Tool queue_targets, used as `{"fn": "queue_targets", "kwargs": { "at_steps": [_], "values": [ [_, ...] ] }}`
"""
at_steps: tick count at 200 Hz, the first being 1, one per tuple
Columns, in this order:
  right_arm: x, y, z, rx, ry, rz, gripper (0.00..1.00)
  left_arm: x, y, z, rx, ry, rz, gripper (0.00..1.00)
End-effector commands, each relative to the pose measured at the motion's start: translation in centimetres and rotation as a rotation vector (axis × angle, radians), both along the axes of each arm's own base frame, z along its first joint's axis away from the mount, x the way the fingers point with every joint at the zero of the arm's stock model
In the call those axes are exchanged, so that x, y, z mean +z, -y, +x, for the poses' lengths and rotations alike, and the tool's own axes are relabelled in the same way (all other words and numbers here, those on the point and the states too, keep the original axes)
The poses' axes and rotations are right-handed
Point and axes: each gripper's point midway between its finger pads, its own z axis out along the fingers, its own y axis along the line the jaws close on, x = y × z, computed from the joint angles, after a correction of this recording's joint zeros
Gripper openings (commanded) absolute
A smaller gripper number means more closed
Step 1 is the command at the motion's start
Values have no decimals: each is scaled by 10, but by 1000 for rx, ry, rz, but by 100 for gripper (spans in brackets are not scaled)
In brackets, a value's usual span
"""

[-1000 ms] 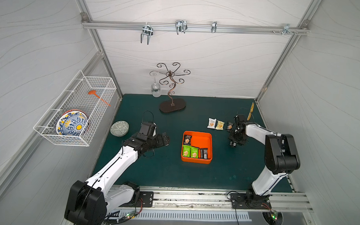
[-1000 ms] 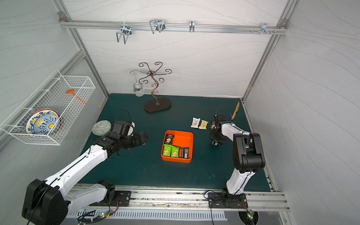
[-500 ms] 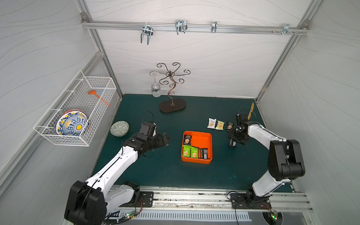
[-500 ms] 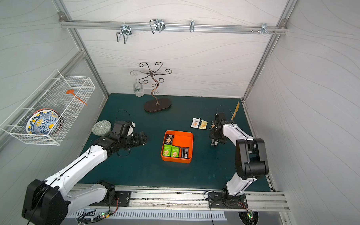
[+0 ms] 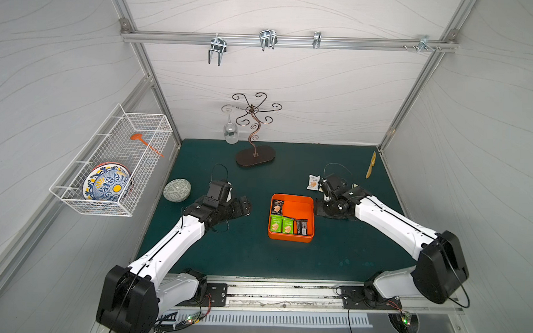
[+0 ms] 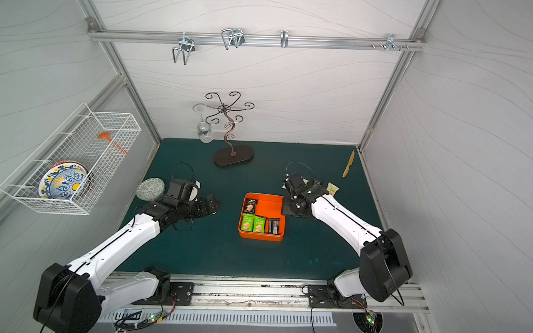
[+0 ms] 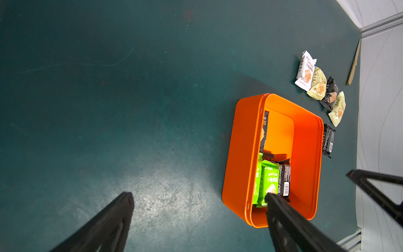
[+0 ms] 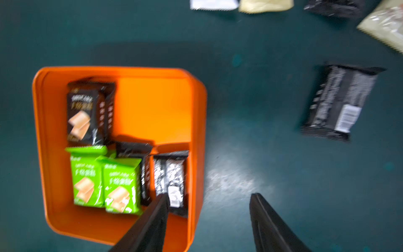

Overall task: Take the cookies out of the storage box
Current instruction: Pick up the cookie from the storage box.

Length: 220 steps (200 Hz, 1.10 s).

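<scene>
Left gripper (image 5: 246, 206) and right gripper (image 8: 208, 194) gape empty. In both top views, right arm (image 5: 388, 220) hides most cookies (image 7: 305, 72) outside storage box (image 5: 303, 205).

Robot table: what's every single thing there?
storage box: one, orange, mat's middle
boxed cookies: about five, green, black, inside box
loose cookies: five, white, yellow, black, beside box
mat: one, dark green, tabletop
dish: one, greenish, mat's left
stand: one, brown, mat's back
wine glass: one, clear, hanging from stand
knife: one, yellow, by right wall
wire basket: one, white, left wall
plate: one seen, blue, in basket
utensil: one, orange, in basket
hooks: four, silver, top rail
left tool: one, black, open, box's left
right tool: one, black, open, box's right
</scene>
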Motion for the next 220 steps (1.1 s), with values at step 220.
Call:
{"fn": "queue_targets", "kwargs": {
  "at_steps": [220],
  "values": [
    [-8,-66,-23,132,-30,-158,66,13,0,4,-9,65,-2,98]
  ]
}}
